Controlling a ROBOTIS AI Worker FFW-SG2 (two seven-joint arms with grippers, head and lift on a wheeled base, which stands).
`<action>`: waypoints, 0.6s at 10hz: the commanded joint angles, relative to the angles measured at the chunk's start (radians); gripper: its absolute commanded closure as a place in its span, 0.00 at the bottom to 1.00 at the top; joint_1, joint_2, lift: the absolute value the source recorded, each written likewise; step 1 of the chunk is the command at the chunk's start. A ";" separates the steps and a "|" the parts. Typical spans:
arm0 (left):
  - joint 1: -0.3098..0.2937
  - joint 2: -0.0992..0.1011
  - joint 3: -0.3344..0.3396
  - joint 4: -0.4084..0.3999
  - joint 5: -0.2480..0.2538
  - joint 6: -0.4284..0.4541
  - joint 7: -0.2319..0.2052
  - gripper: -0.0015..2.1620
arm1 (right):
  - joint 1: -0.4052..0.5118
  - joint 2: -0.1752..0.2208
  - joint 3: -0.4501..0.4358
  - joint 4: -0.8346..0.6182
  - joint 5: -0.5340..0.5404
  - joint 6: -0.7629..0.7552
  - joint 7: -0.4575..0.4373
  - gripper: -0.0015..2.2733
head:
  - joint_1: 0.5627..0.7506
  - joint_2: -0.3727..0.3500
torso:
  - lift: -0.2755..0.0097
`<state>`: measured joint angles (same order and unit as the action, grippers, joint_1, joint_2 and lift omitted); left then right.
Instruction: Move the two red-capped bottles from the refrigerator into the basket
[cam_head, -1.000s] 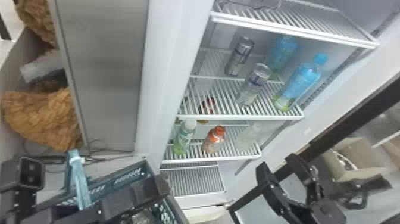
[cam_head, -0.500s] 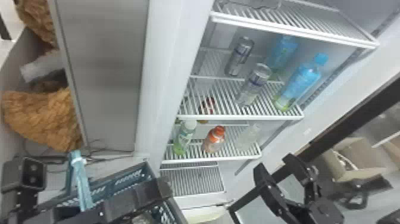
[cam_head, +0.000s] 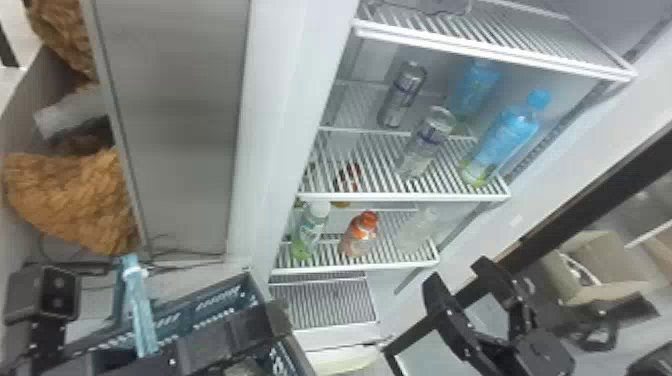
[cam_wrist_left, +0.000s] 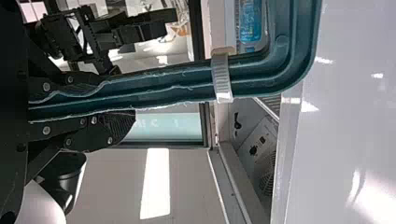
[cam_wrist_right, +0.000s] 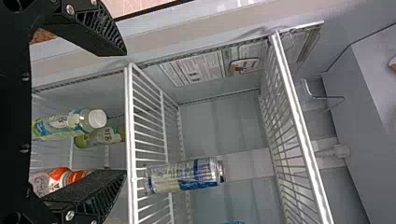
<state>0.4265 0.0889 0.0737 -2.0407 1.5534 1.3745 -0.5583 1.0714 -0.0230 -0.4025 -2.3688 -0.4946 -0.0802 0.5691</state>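
Bottle (cam_head: 361, 237), red-capped, shelved, apart from right fingers (cam_head: 441, 301)

The basket (cam_head: 205, 310) sits before the refrigerator (cam_head: 275, 125), toward its left side, and a box (cam_head: 595, 265) lies well off to the right. Below the top shelf (cam_head: 490, 50), the can shelf (cam_head: 380, 196) bears a rear can (cam_head: 402, 95) on the left, a front can (cam_head: 425, 142) to its right and nearer, then a rear bottle (cam_head: 475, 90) and, farther right and nearer, a front bottle (cam_head: 505, 140). On the next shelf (cam_head: 350, 267) down stand a left bottle (cam_head: 310, 230), a middle bottle (cam_head: 360, 234) and a right bottle (cam_head: 416, 232), with a partly hidden bottle (cam_head: 341, 204) behind, between the left and middle ones.
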 joint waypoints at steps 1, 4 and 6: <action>-0.002 0.000 0.000 0.000 -0.002 0.000 0.000 0.56 | -0.001 -0.002 -0.002 0.002 0.000 0.007 0.000 0.05 | 0.70 0.03 | 0.97; -0.002 -0.001 0.000 0.000 0.000 0.000 0.000 0.56 | -0.011 -0.003 -0.004 0.002 0.008 0.016 0.000 0.05 | 0.70 0.03 | 0.97; 0.000 -0.003 0.002 0.000 0.000 0.000 0.000 0.56 | -0.014 -0.003 -0.004 0.002 0.008 0.016 0.000 0.05 | 0.70 0.03 | 0.97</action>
<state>0.4266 0.0860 0.0754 -2.0407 1.5535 1.3744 -0.5583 1.0597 -0.0260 -0.4068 -2.3672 -0.4864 -0.0628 0.5691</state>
